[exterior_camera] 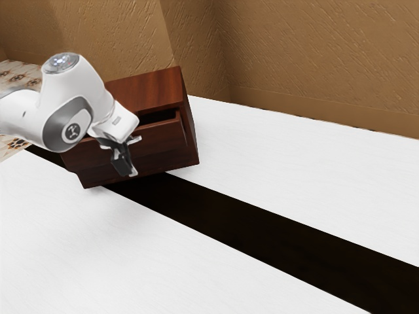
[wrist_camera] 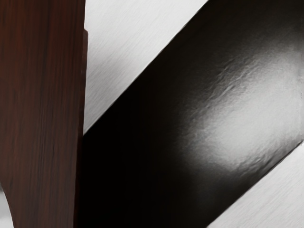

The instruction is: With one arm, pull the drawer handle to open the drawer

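A dark reddish-brown wooden drawer cabinet (exterior_camera: 150,108) stands on the table at the exterior view's upper left. Its drawer front (exterior_camera: 163,140) faces the dark strip, and a thin dark gap along its top edge shows it slightly pulled out. My white arm reaches in from the left, and my black gripper (exterior_camera: 123,162) hangs right in front of the drawer front, pointing down. The handle is hidden behind my hand. In the wrist view, a brown wooden face of the cabinet (wrist_camera: 38,114) runs close beside my hand.
The table is white (exterior_camera: 294,157) with a wide glossy black strip (exterior_camera: 262,229) crossing it diagonally in front of the cabinet; the black strip (wrist_camera: 190,142) lies under my hand. A brown textured wall (exterior_camera: 294,52) stands behind the table.
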